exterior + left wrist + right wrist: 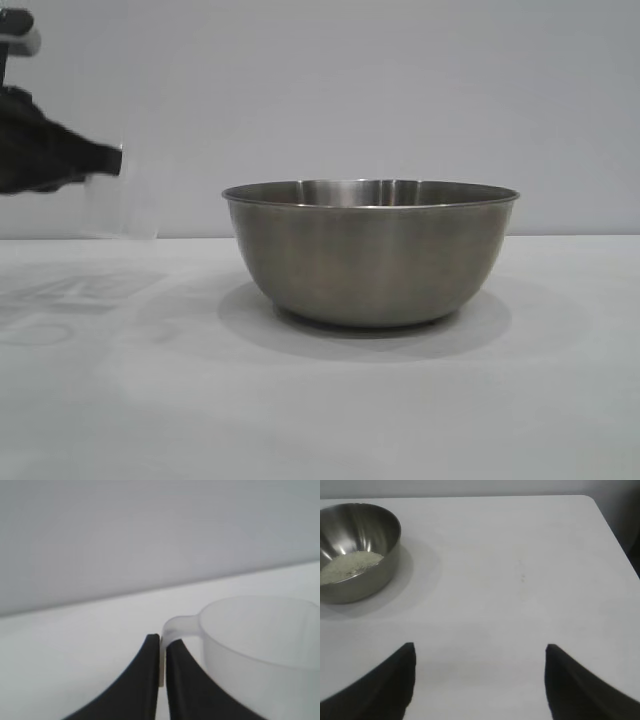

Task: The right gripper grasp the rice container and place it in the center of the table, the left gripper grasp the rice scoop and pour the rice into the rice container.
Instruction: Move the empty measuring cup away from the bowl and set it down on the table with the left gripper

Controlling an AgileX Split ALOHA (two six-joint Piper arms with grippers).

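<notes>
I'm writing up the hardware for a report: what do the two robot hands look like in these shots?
Both are plain matte black with no visible markings or cables. The left hand has two smooth curved fingers tapering to narrow tips, claw-like; from the exterior view it shows as a dark tapered shape with a pale grey part above it at the frame's edge. The right hand has matching black, pointed, curved fingers.

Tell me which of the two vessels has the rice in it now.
The rice container, the wide steel bowl: a heap of rice lies on its bottom. The clear plastic rice scoop looks empty.
</notes>
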